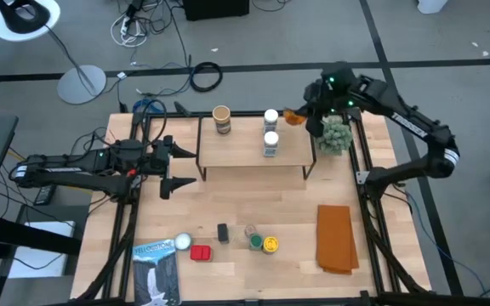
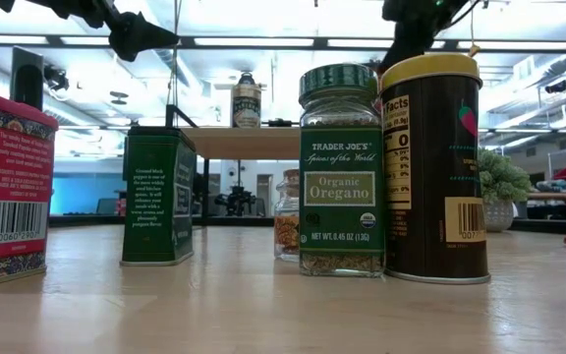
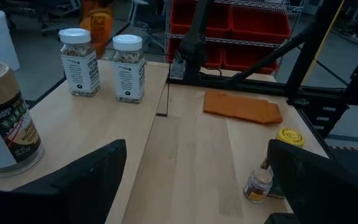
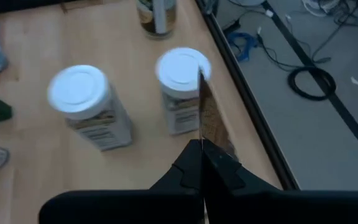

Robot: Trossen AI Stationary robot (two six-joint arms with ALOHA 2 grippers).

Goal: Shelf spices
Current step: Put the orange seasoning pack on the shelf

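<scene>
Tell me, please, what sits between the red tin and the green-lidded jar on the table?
In the high view, a small dark tin and a little clear jar stand between the red tin and the green-lidded jar.

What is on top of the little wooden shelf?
The shelf holds three spice jars: a tan-lidded jar and two white-lidded jars. The right hand hovers beside them.

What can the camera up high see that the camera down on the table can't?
Only the high view shows the whole orange cloth, the blue-and-white booklet, the two white-lidded jars on the shelf, and both arms whole, with the left tool open. Only the low view shows labels: the oregano jar reads "Organic Oregano". Both show the oregano jar, the yellow-lidded tin beside it, and the shelf.
</scene>
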